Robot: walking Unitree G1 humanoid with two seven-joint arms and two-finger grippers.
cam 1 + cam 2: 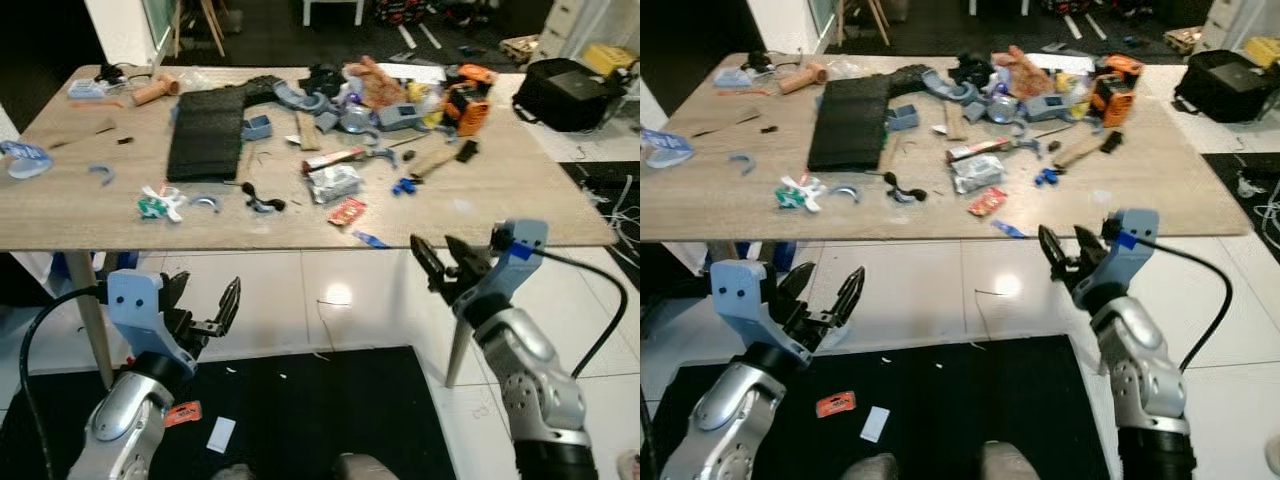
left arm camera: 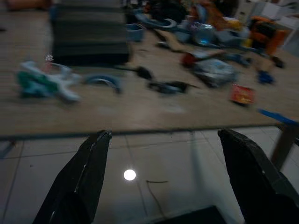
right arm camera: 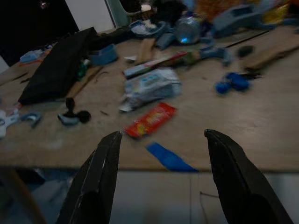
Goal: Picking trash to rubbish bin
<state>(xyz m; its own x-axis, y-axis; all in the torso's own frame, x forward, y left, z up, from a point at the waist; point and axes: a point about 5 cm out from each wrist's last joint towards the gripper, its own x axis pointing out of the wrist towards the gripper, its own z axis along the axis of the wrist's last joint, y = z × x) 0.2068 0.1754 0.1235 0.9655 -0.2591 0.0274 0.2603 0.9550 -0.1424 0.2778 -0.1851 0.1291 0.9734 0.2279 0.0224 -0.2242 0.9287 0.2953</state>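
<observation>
My left pincer [image 1: 205,305] hangs spread below the worktop's [image 1: 90,215] near edge. On top, a green-white scrap [image 1: 158,204] lies near the left end, then a crumpled silver wrapper [image 1: 334,182], a red packet [image 1: 347,211] and what looks like a blue strip [image 3: 169,158] at the edge. My right pincer [image 1: 447,262] is spread, just off that edge.

A red wrapper [image 1: 347,211] lies flat near the table's near edge, a crumpled silver packet [image 1: 334,182] just beyond it, a blue scrap [image 1: 369,240] nearer at the edge.
</observation>
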